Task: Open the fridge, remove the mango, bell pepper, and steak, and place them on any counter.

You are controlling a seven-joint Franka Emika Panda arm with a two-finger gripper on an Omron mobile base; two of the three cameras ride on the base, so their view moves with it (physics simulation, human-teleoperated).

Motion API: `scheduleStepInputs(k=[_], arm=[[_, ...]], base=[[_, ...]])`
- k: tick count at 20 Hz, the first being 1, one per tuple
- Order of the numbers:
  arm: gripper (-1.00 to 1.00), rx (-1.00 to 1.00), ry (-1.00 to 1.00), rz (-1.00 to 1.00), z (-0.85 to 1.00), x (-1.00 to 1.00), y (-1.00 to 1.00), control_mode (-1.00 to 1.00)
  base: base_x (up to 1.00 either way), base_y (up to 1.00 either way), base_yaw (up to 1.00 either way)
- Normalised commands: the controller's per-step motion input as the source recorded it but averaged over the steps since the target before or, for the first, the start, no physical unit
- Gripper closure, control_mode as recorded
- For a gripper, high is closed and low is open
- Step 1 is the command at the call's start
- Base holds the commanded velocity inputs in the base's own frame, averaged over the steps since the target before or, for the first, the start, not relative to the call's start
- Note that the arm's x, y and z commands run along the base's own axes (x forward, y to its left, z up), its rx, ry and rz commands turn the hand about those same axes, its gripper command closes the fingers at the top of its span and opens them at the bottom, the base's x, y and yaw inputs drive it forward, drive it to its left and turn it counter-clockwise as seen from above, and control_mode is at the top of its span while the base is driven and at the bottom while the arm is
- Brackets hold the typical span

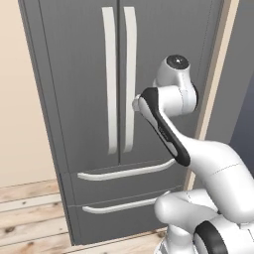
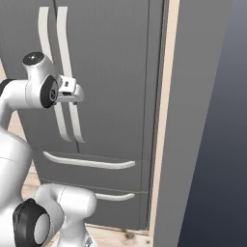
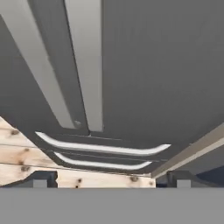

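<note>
Pale wooden plank floor point(image 1: 30, 218), beige wall point(image 1: 17, 99), grey side panel point(image 2: 198, 120).

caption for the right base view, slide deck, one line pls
Open pincer reaching at the right door handle of the closed fridge, both drawers shut.

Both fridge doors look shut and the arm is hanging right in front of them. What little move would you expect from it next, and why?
Probably a short push forward to bring the open gripper around the right door handle, then close. The fridge is shut, so nothing inside can be reached yet. The jaws stand wide, holding nothing, just in front of that handle; whether they touch it I cannot tell.
</note>
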Motion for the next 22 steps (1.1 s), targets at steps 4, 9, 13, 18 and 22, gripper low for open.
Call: scheduleStepInputs(k=[4,9,13,18,22], arm=[[-1.00,0.00,-0.14,0.00,0.00,0.39,0.23,-1.00],[-1.00,0.00,-0.08,0.00,0.00,0.44,0.03,-1.00],[-1.00,0.00,0.00,0.00,0.00,0.65,0.13,-1.00],[-1.00,0.00,0.00,0.00,0.00,0.54,0.36,-1.00],[-1.00,0.00,0.00,0.00,0.00,0.56,0.30,-1.00]], base=[[0.00,0.00,0.00],[0.00,0.00,0.00],[0.00,0.00,0.00],[0.00,0.00,0.00],[0.00,0.00,0.00]])
